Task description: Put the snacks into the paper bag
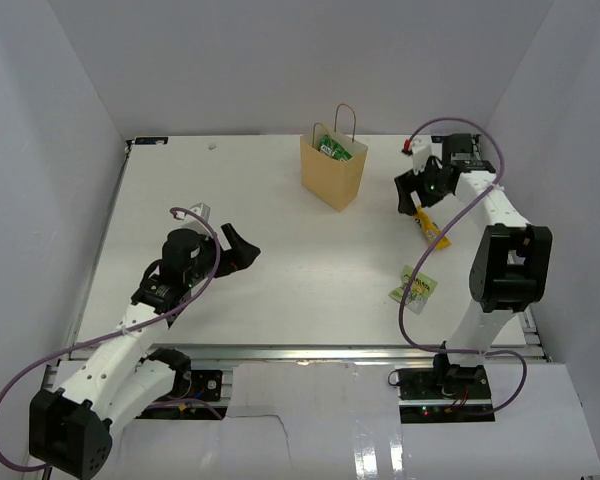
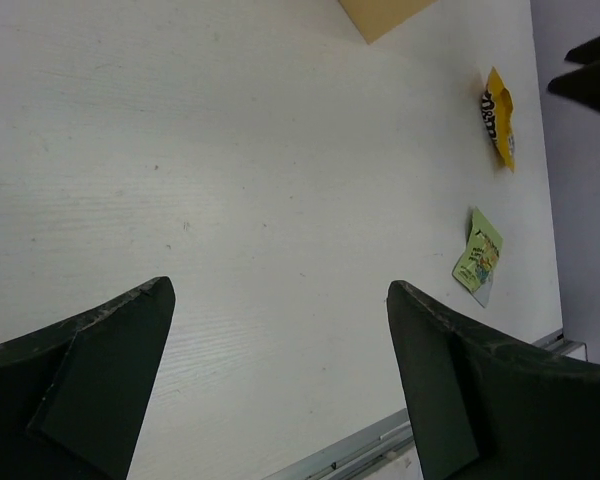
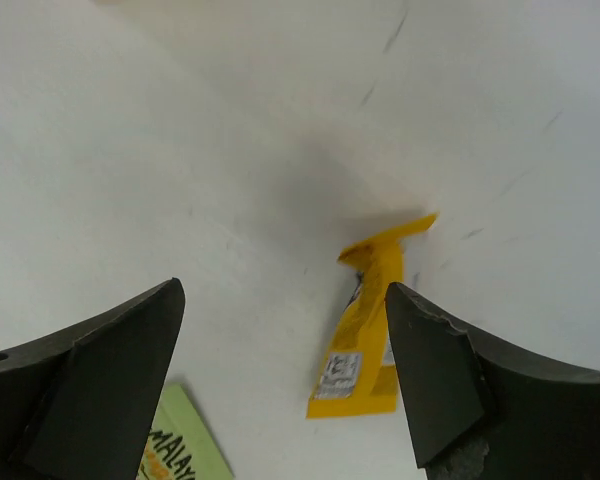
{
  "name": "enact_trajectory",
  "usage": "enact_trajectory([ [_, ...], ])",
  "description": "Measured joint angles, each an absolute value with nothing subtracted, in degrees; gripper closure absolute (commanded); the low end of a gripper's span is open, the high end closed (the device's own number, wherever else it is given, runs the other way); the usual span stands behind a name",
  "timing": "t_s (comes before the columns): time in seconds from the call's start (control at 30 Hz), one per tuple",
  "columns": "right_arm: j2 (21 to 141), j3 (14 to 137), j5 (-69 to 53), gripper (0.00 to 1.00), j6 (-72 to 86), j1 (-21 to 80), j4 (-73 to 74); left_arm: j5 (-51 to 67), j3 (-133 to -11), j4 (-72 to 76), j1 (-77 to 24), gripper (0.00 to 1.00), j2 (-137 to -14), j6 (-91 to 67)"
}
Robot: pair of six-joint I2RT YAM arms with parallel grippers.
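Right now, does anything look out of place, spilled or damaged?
Nothing spilled or damaged. The bag stands upright with a green packet poking above its rim. A yellow packet, somewhat crumpled, and a second green packet lie loose on the table.

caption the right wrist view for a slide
Open right gripper above a yellow snack packet on the white table, green packet nearby

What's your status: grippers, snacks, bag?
Left gripper open, empty; right gripper open above yellow packet. Green packet in paper bag; second green packet on table. Nothing blocking.
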State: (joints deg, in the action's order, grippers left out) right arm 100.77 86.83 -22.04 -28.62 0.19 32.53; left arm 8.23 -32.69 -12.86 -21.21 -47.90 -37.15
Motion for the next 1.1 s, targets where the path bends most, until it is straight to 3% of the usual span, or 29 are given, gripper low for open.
enact_trajectory([
  [0.17, 105.2, 76.8, -13.6, 0.16, -34.1, -0.4, 37.3, 8.0, -34.5, -12.8, -21.2, 0.02, -52.0, -36.4],
  [0.43, 106.7, 77.5, -5.0, 0.29, -39.4, -1.2, 32.4, 8.3, -35.1, -12.9, -21.2, 0.02, -51.3, -36.0],
  [0.7, 111.6, 77.4, -2.5, 0.53, -39.9, -1.1, 30.7, 7.0, -34.1, -14.2, -21.2, 0.02, -44.9, -36.4],
  [0.9, 111.1, 77.2, -3.4, 0.85, -39.1, -1.1, 29.6, 6.7, -34.1, -14.8, -21.2, 0.02, -44.9, -36.4],
  [1.1, 105.6, 72.6, -10.0, 0.91, -39.0, -1.2, 29.6, 7.0, -34.1, -14.6, -21.2, 0.02, -45.8, -36.4],
])
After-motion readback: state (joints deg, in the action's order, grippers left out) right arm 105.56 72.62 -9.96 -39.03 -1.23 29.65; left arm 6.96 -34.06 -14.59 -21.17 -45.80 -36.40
